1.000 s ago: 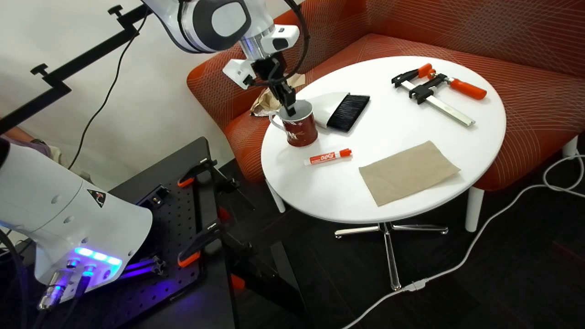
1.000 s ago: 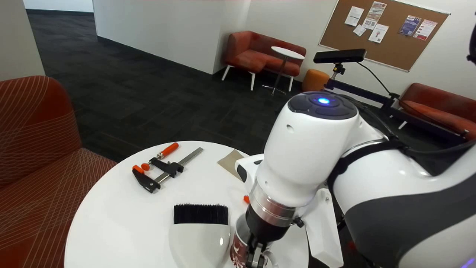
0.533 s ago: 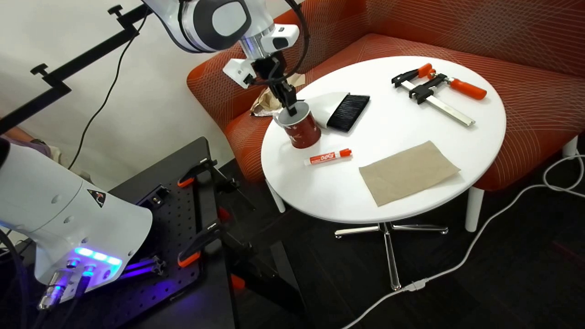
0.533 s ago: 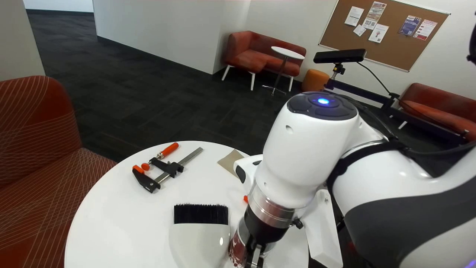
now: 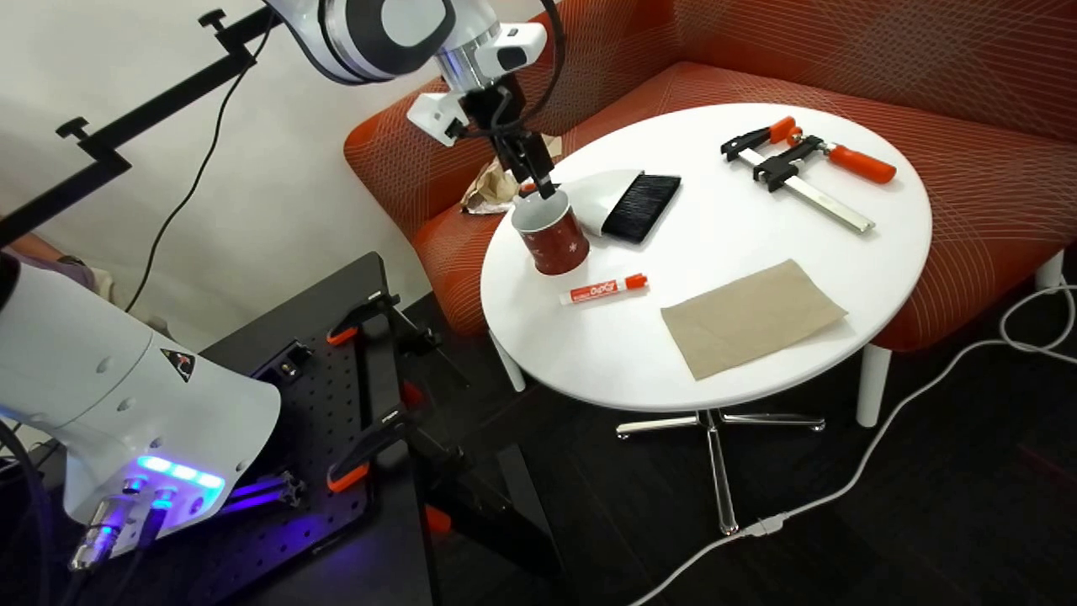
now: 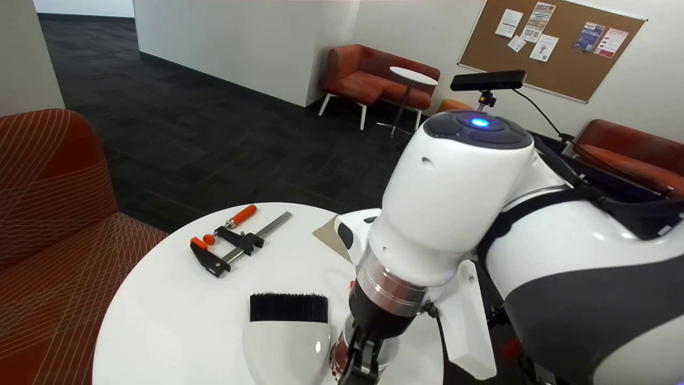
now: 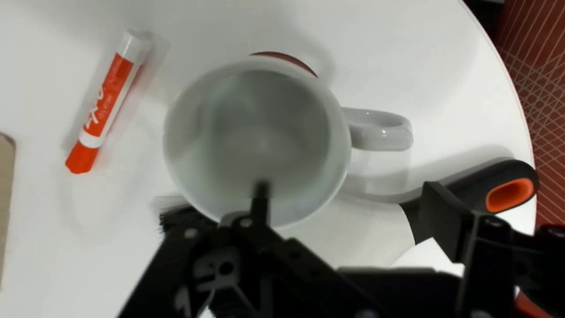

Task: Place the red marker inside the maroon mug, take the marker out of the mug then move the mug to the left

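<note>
Jaws have lifted a touch and spread since the earlier frame, and the mug (image 5: 555, 250) has turned, mug handle (image 7: 379, 132) now round the far side in an exterior view. Red marker (image 7: 108, 104) same spot.

Now: jaws parted wide, gripping nothing. One finger (image 7: 260, 210) sits over the mug's mouth near the rim, second finger (image 7: 443, 223) outside it, over the black brush handle (image 7: 472, 187) (whether the inner tip dips below the rim is unclear). Mug stands on the bench (image 5: 724, 231), looks upright, nothing seen inside. Red marker lies flat on the bench, just beside the mug, on the side away from the mug handle.

Key relation: mug right below the jaws, marker across the mug from them. Marker's long axis runs roughly square to the line the jaws close along, so a grab would likely need sideways travel and only a small turn. If backing off comes next, straight up seems safest; sideways could catch the rim and tip the mug. Reads as letting go of the mug, probably in the mug-moving step; marker steps done or not, frames don't settle it.
</note>
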{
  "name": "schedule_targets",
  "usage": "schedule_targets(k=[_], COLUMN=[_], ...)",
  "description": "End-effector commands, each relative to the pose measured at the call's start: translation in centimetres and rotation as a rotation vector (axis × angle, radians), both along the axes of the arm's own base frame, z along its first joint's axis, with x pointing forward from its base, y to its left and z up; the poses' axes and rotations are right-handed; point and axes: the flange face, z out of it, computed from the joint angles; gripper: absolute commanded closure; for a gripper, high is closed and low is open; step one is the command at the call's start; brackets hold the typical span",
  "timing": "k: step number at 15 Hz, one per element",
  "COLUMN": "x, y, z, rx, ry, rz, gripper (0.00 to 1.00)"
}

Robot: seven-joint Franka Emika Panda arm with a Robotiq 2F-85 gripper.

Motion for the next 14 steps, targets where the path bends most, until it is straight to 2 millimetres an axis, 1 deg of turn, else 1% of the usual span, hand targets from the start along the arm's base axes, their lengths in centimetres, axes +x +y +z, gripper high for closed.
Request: schedule_targets(k=[1,5,8,10,11,14], x=[-1.2,-1.5,-1.8,-1.9,-0.9,-1.2], y=[-0.5,-1.4,-1.7,-1.6,-1.3,-1.4], z=[4.0,7.2,9.0,9.6,8.4,9.0], rx=[-0.007,-0.001,-0.002,0.0,0.008,0.01], ry=[-0.043,-0.093,-0.126,-0.132,-0.131,-0.136], rz=[-0.016,-0.035,-0.044,-0.035,-0.029,-0.029], gripper=[0.0,0.0,0.0,0.0,0.0,0.0])
